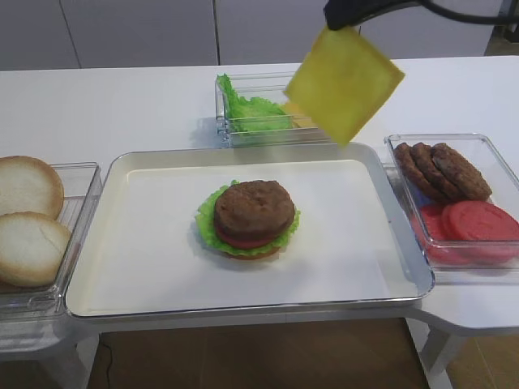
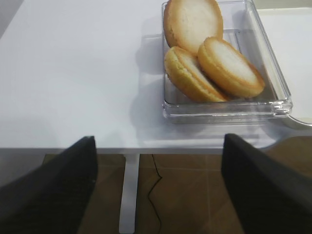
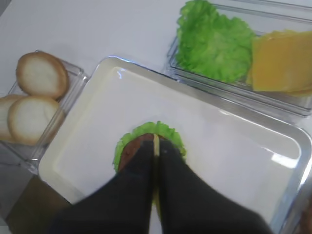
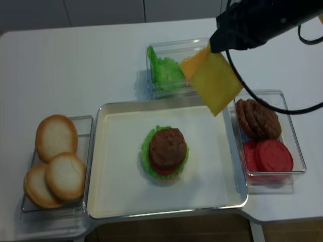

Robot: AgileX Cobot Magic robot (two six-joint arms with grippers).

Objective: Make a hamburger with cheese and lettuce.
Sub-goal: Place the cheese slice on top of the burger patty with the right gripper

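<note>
Above the white table, the right gripper is clamped tight on the cheese, hanging over the tray

The right arm is reaching in from the upper right side and is hanging high in the air. Its right end effector is pointing downward, and the two dark fingers are pressing together. They are pinching the upper corner of the cheese, which is hanging freely below them, tilted. In the wrist view only the thin yellow edge is showing between the fingers. The left end effector is waiting low at the left side, and its two dark fingers are standing wide apart, holding nothing.
</note>
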